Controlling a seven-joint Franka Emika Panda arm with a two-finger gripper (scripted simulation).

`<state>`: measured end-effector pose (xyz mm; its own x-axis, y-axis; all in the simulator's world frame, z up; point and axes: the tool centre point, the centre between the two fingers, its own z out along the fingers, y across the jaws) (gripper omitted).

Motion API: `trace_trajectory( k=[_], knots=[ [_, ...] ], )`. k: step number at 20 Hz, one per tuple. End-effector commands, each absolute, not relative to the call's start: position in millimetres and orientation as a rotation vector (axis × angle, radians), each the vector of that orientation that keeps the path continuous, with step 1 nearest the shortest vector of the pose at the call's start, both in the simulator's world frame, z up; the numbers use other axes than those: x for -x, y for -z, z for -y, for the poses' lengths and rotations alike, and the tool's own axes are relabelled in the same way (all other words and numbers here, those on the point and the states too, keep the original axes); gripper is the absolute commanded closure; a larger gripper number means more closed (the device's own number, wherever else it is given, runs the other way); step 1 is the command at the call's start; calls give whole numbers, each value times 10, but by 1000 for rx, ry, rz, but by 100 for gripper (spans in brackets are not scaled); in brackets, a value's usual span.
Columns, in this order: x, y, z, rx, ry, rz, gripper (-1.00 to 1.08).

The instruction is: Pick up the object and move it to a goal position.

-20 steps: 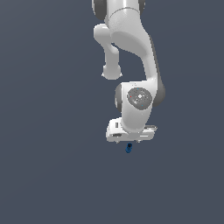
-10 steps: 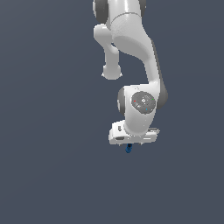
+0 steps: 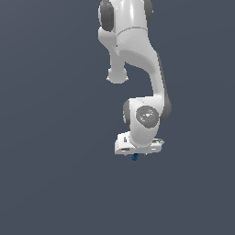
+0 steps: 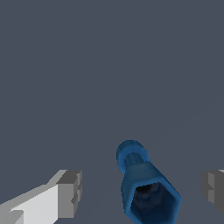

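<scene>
The dark-blue object [image 4: 146, 188] sits between the spread fingers [image 4: 70, 193], touching neither.

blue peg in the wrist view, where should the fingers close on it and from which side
Grip the blue peg on its wide hexagonal end, whose flat faces suit flat pads better than the narrow neck and small round knob beyond. It already sits between the two spread fingers, apart from both, so the gripper probably just closes from either side across the hex.
</scene>
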<state>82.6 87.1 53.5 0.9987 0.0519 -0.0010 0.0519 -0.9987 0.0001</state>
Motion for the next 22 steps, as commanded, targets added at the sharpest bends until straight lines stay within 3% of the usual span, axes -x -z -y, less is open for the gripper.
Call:
trace_trajectory(
  k=[1, 6, 7, 22],
  knots=[
    [-828, -443, -873, -3140, 0, -82, -92],
    [-842, -428, -875, -3140, 0, -82, -92],
    [-842, -428, -875, -3140, 0, -82, 108],
    [-820, -483, -886, -3140, 0, -82, 108]
  ],
)
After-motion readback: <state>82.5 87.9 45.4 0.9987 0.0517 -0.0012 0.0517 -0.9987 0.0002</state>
